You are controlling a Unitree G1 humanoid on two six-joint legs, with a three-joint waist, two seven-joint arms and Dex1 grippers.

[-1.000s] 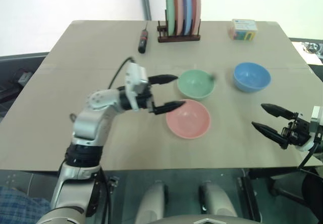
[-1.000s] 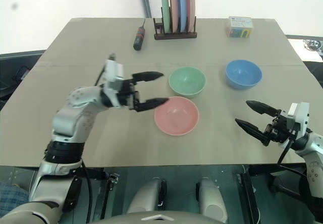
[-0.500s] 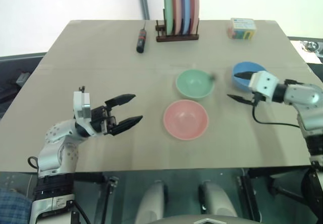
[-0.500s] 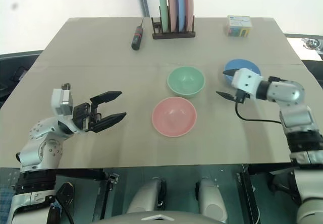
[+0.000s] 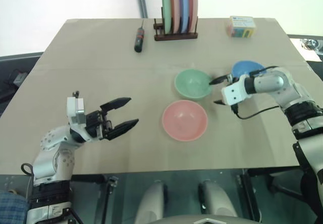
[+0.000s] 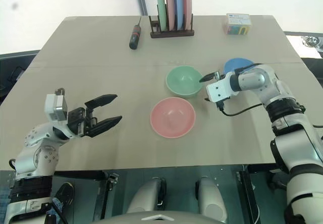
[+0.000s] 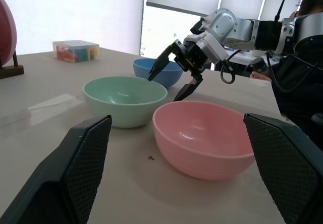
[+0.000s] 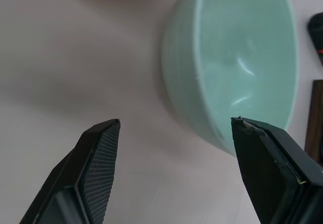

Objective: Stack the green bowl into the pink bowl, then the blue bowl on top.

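Now my right tool [image 6: 207, 88] has swung in, wide, at the green bowl's [image 6: 184, 80] 3 o'clock rim; left tool [image 6: 103, 111] has backed off, wide, empty. Pink bowl [image 6: 173, 117] at its 7 o'clock, blue bowl [image 6: 236, 64] behind. Grasp next, I reckon.

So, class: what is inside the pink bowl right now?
Nothing: the pink bowl is empty, its whole inside showing. The green bowl stands apart beside it on the table.
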